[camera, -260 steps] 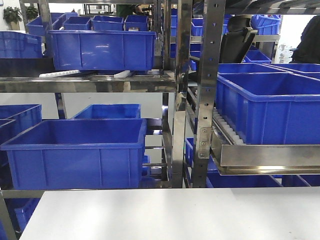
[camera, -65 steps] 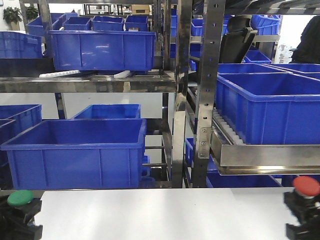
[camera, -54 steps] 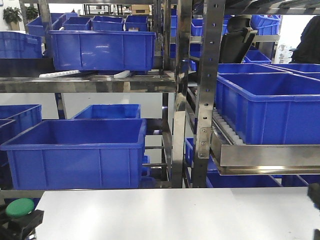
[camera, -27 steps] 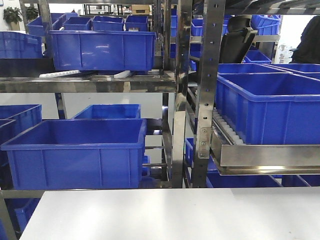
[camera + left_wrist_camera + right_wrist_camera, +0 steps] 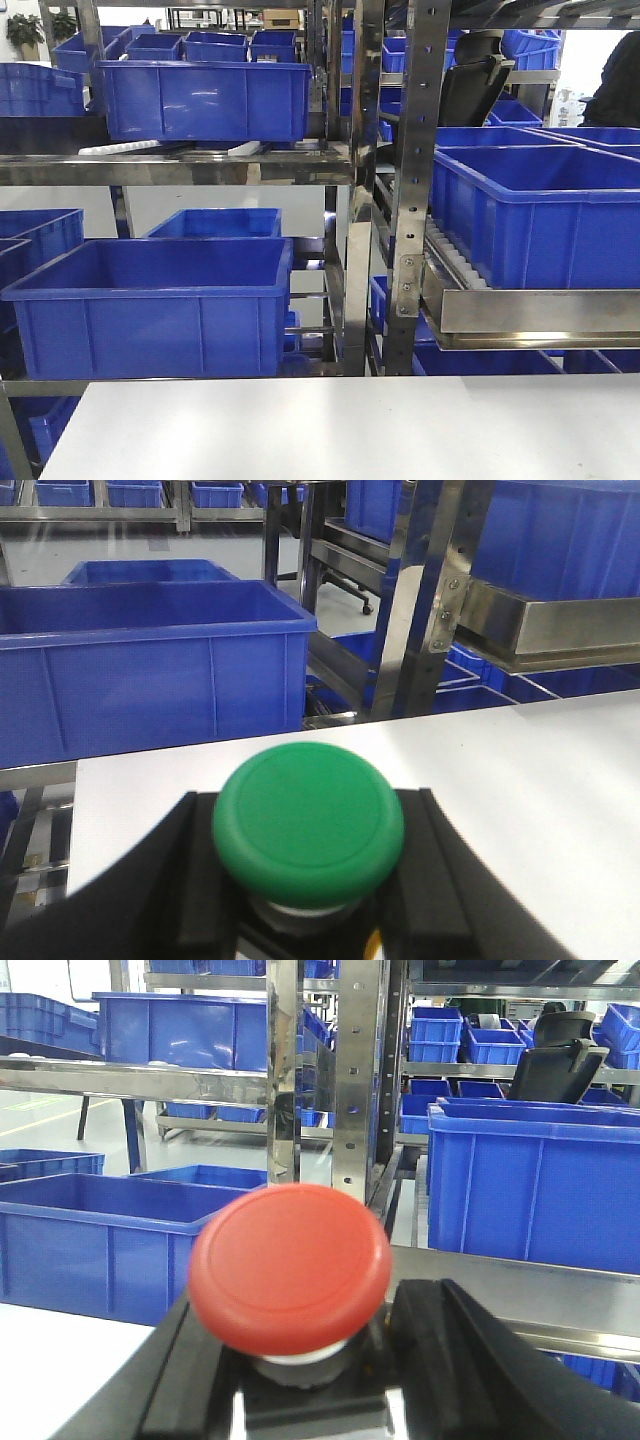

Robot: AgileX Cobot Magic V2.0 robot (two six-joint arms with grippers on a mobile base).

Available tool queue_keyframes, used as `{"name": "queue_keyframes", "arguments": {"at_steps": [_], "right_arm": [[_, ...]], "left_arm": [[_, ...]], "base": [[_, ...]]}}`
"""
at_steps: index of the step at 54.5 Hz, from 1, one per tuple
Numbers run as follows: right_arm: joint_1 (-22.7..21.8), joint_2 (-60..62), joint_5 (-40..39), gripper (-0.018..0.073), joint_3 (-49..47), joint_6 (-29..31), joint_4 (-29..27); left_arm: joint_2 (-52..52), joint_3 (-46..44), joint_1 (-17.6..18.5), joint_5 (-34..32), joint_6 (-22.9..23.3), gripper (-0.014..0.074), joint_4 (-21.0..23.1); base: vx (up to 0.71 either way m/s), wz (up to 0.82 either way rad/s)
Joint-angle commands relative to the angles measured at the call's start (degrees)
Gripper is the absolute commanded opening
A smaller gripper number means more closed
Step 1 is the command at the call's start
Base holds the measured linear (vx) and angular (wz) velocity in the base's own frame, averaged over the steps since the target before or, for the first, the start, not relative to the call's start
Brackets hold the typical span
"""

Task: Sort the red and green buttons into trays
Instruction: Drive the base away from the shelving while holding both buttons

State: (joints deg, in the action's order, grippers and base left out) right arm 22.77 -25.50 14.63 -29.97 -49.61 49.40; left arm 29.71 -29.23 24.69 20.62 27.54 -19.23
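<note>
- No text, label, brand, number or sign can be read in any of the three views.
</note>
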Motion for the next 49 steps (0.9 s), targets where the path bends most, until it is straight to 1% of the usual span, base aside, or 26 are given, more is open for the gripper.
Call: {"name": "queue_keyframes", "arguments": {"at_steps": [1,16,26,35,49], "right_arm": [[0.0,-0.3,-3.1,-0.001,-1.9,0.1,1.1],[0.0,-0.3,-3.1,-0.001,-1.9,0.1,1.1],[0.0,-0.3,-3.1,-0.001,-1.9,0.1,1.1],[0.0,-0.3,-3.1,-0.001,-1.9,0.1,1.1],[0.0,-0.3,-3.1,-0.001,-1.9,0.1,1.1]], "left_arm": [[0.2,-1.7,0.3,-4.5,0.1,0.0,0.0],[0.2,-1.7,0.3,-4.5,0.1,0.0,0.0],[0.2,-1.7,0.3,-4.5,0.1,0.0,0.0],[0.2,-1.7,0.3,-4.5,0.1,0.0,0.0],[0.2,-1.7,0.3,-4.5,0.1,0.0,0.0]], "base": [[0.0,0.0],[0.0,0.01],[-0.02,0.21],[-0.04,0.49],[-0.04,0.68]]}}
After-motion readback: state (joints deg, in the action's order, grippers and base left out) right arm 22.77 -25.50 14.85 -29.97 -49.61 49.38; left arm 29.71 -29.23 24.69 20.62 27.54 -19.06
